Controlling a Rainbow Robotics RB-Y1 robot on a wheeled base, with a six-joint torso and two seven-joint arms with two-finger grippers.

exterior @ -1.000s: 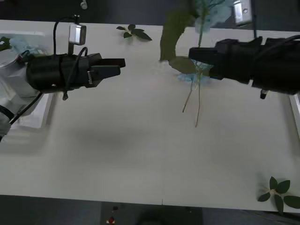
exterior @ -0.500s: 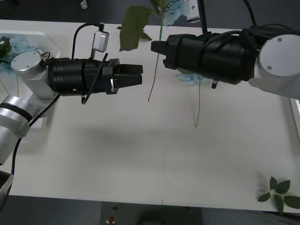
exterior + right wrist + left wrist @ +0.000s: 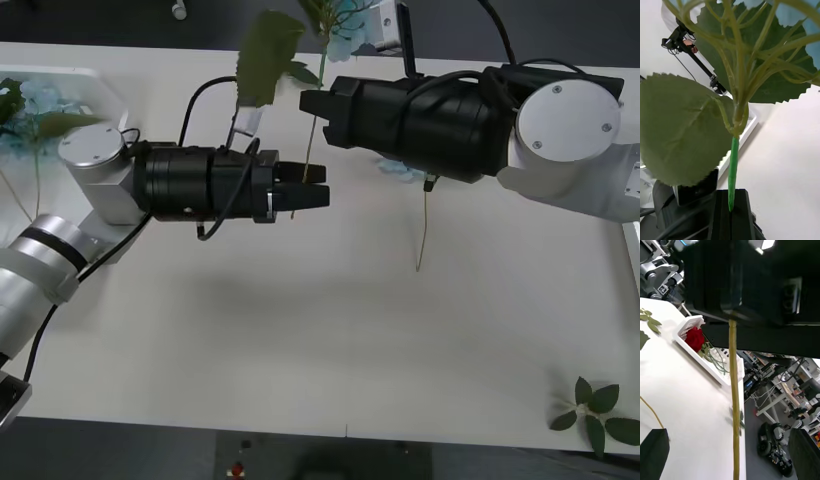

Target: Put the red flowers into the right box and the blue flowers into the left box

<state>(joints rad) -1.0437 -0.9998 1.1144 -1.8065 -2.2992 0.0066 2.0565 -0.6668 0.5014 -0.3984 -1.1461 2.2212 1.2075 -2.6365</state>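
— Where does the stem lie for you?

— Above the white desk (image 3: 300, 330), your right tool (image 3: 312, 103) grips the pale-blue flower's (image 3: 345, 15) long thin stem (image 3: 308, 150), hanging near-upright. Your left tool (image 3: 318, 196), fingers parted, brackets the stem's lower end.

— Touching?

— Probably not yet; the left box (image 3: 60, 72) lies far left.

Black fingers (image 3: 732, 215) pressed together around a green flower stem (image 3: 732, 165); broad green leaves (image 3: 681, 131) spreading just beyond the fingertips.
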